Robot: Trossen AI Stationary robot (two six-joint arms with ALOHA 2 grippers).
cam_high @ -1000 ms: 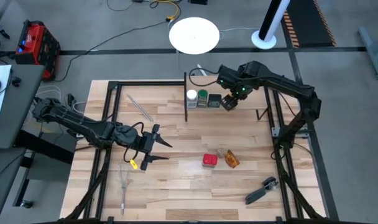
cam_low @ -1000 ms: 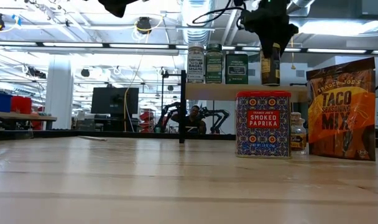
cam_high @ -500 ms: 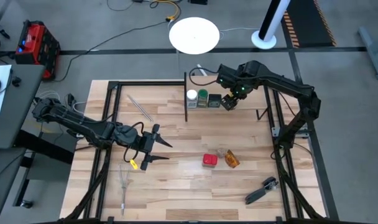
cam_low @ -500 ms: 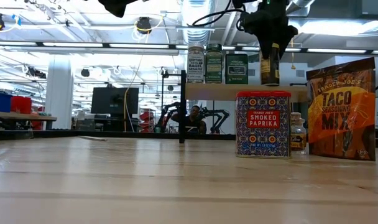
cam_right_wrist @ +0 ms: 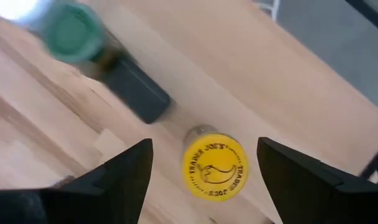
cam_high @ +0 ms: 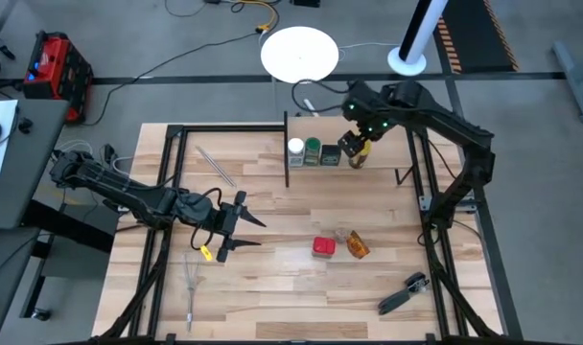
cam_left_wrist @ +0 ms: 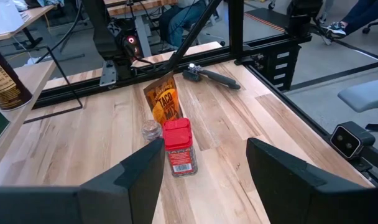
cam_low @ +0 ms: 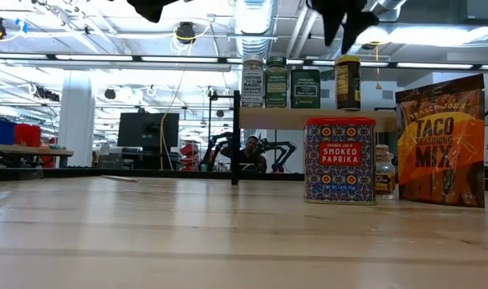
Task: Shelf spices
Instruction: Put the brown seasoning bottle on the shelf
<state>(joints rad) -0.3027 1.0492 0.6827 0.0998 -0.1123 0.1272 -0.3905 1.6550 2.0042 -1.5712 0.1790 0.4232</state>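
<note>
High view: four spices lined up on pale wooden shelf (cam_high: 315, 165) with thin black end posts — white-capped jar (cam_high: 295, 149), green-capped jar (cam_high: 313, 149), dark square tin (cam_high: 331, 153), yellow-capped jar (cam_high: 358, 155). Right hand (cam_high: 353, 144) spread wide just above yellow-capped jar, clear of it, nothing held. Left hand (cam_high: 236, 227) also spread and empty, waiting over worktop (cam_high: 272, 297) well apart from shelf. Left on worktop: red paprika tin (cam_high: 322, 247), small clear jar (cam_high: 341, 236), orange taco seasoning packet (cam_high: 357, 246), grouped near each other. Judged a little past halfway: four shelved, three to go.
</note>
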